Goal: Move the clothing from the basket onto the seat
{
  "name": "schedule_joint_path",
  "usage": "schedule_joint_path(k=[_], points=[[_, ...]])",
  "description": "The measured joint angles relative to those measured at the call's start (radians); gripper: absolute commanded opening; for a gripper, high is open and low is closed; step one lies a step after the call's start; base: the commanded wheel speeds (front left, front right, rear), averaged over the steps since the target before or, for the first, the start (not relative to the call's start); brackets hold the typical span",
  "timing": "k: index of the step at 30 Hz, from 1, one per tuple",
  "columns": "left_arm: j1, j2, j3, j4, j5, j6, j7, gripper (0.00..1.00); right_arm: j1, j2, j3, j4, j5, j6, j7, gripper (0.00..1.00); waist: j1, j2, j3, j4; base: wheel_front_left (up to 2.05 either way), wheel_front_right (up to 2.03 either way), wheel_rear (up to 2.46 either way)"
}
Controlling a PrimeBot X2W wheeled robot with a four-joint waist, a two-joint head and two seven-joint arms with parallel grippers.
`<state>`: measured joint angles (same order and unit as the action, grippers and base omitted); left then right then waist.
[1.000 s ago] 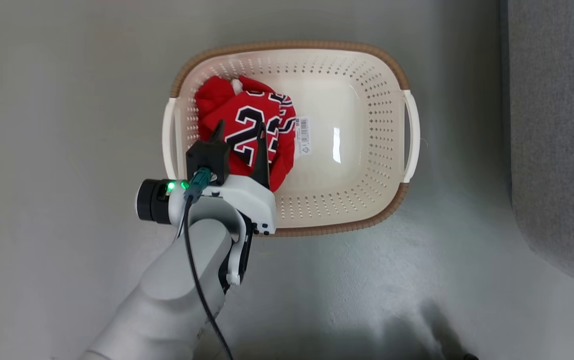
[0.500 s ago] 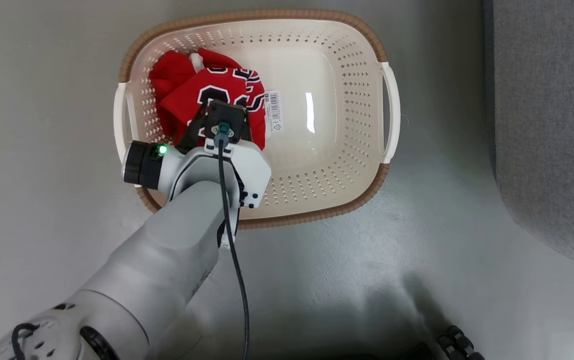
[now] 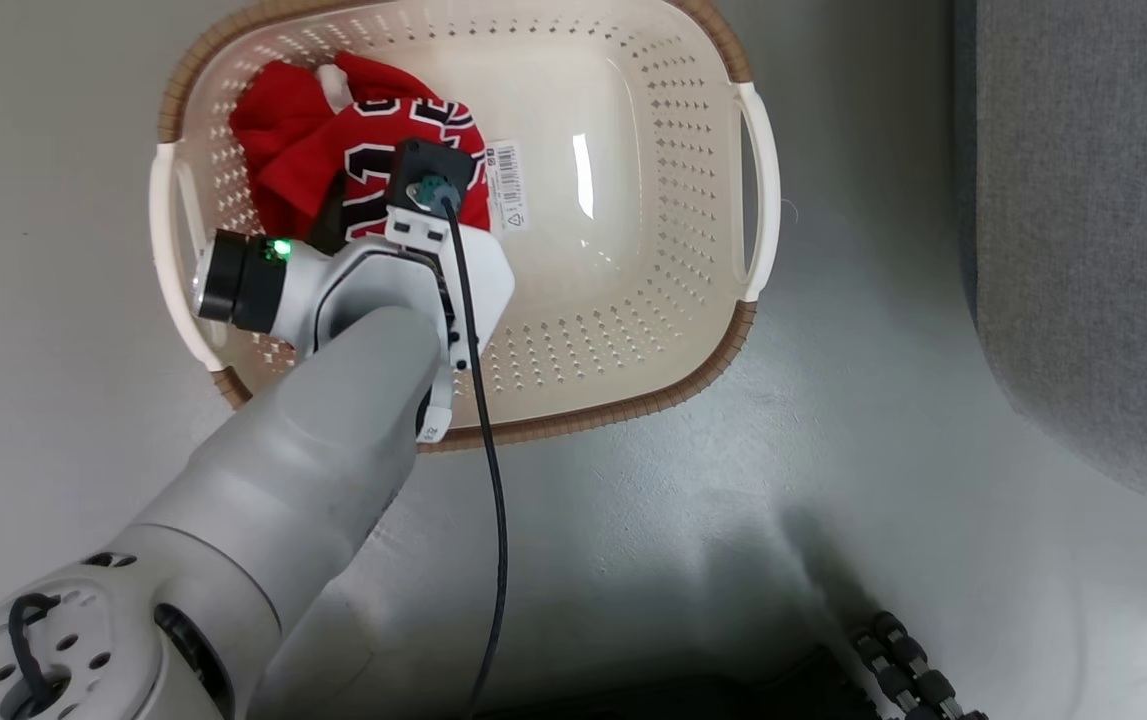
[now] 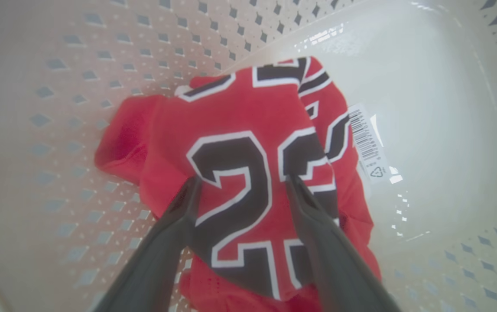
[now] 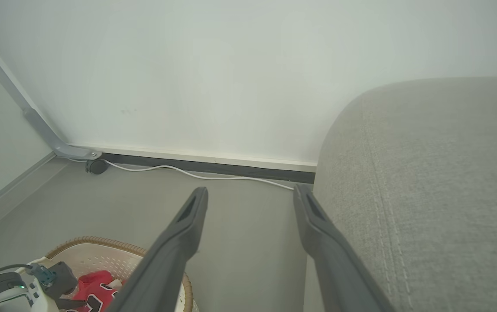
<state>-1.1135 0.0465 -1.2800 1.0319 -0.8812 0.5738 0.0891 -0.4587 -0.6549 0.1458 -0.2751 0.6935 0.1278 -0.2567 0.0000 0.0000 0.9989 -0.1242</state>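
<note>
The crumpled red basketball clothing in the cream perforated plastic basket is seen mid-frame, directly ahead of the left hand, spread wide and empty.

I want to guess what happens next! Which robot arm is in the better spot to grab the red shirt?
Left. Its open left gripper is inside the basket, spread right over the red shirt. The right gripper is open too, but up near the sofa, away from the shirt.
</note>
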Motion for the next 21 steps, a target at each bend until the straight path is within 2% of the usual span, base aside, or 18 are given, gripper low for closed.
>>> schedule_joint_path(k=[9, 10, 11, 12, 17, 21], points=[[-0.024, 0.0, -0.004, 0.044, 0.074, 0.002, 0.1, 1.0, -0.025, 0.011, 0.001, -0.023, 0.0, 0.0, 0.0, 1.0, 0.0, 0.0, 0.041, -0.026, 0.0, 0.0, 0.0], [-0.024, 0.0, -0.004, 0.045, 0.08, -0.001, 0.105, 0.67, -0.026, 0.012, 0.001, -0.027, 0.0, 0.0, 0.0, 1.0, 0.0, 0.0, 0.044, -0.027, 0.0, 0.0, 0.0], [-0.024, 0.0, -0.004, 0.046, 0.081, -0.002, 0.105, 0.04, -0.026, 0.014, 0.001, -0.03, 0.0, 0.0, 0.0, 1.0, 0.0, 0.0, 0.046, -0.028, 0.0, 0.0, 0.0], [-0.024, 0.0, -0.004, 0.048, 0.081, -0.005, 0.106, 0.0, -0.027, 0.014, 0.002, -0.03, 0.0, 0.0, 0.0, 1.0, 0.0, 0.0, 0.046, -0.028, 0.0, 0.0, 0.0], [-0.024, 0.0, -0.004, 0.051, 0.074, -0.03, 0.103, 0.0, -0.034, 0.015, 0.004, -0.028, 0.0, 0.0, 0.0, 1.0, 0.0, 0.0, 0.038, -0.026, 0.0, 0.0, 0.0], [-0.022, 0.001, -0.004, 0.052, 0.057, -0.054, 0.055, 0.0, -0.034, 0.015, 0.003, -0.024, 0.002, 0.0, 0.0, 1.0, 0.0, 0.0, 0.017, -0.022, 0.0, 0.0, 0.0]])
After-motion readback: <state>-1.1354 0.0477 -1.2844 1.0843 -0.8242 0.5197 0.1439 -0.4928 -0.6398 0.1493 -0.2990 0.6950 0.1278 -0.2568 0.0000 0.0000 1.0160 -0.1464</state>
